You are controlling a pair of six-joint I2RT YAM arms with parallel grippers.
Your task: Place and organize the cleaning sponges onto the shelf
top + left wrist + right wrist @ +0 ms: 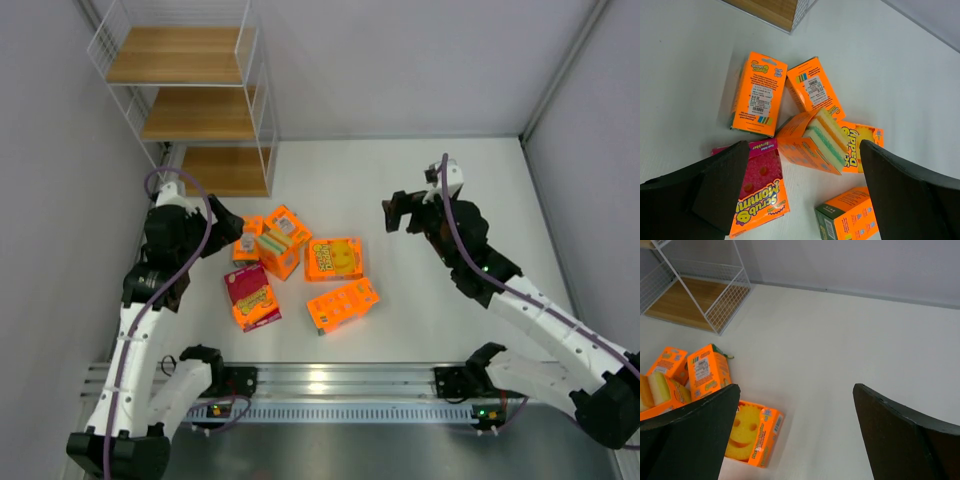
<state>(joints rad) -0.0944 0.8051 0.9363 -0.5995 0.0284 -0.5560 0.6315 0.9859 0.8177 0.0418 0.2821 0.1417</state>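
Hovering above the cleaning sponges (pixel 333 258), the left gripper (pixel 804 145) held its jaws wide apart. The right gripper (pixel 796 387) gaped likewise, well apart from the shelf (pixel 180 55).

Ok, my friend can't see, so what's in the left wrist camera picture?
Six sponge packs, mostly orange, lie bunched on a white table. The left gripper hangs above them, its two black fingers wide apart. A corner of the shelf peeks in up top.
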